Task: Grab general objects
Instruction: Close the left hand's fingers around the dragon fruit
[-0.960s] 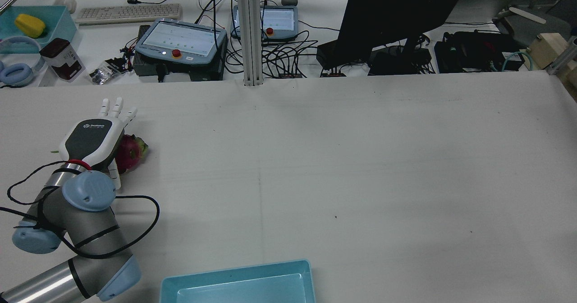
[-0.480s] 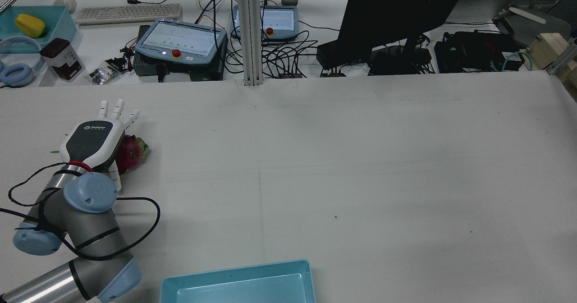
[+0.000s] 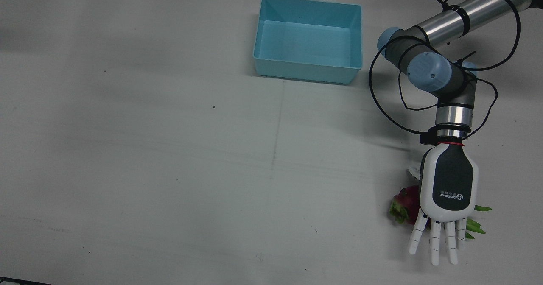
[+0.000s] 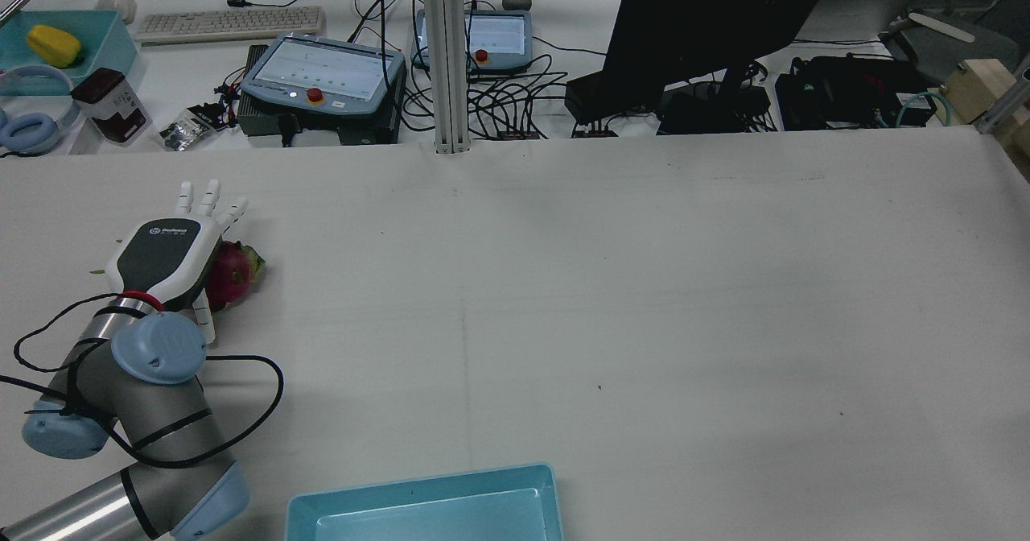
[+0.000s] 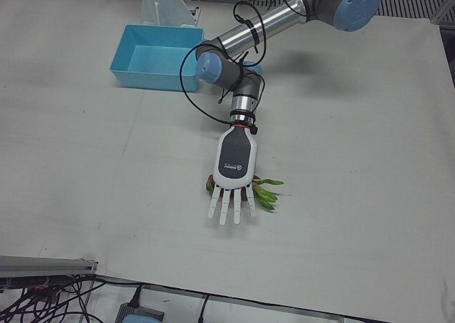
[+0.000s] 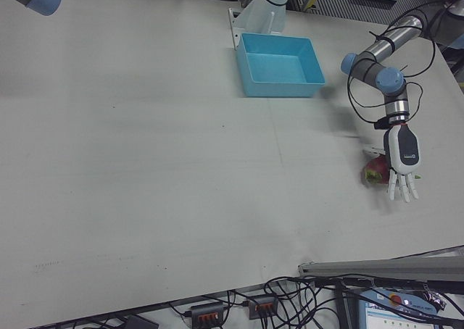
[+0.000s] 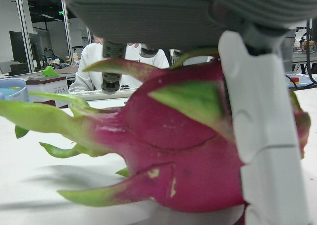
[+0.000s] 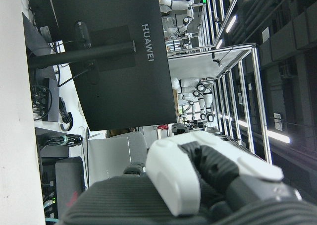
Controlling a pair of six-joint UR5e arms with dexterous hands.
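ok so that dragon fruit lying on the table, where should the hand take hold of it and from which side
Probably around the round pink body of the dragon fruit, coming down from above. It lies on its side on the table, green leafy tips pointing sideways, and those look too thin to grip. The left hand hovers over it, fingers spread, so curling them around the widest middle seems best.

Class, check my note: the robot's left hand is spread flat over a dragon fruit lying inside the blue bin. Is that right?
Not quite. The left hand is spread over the dragon fruit, but the fruit lies on the bare table, well away from the blue bin, which is empty. The front view shows this.
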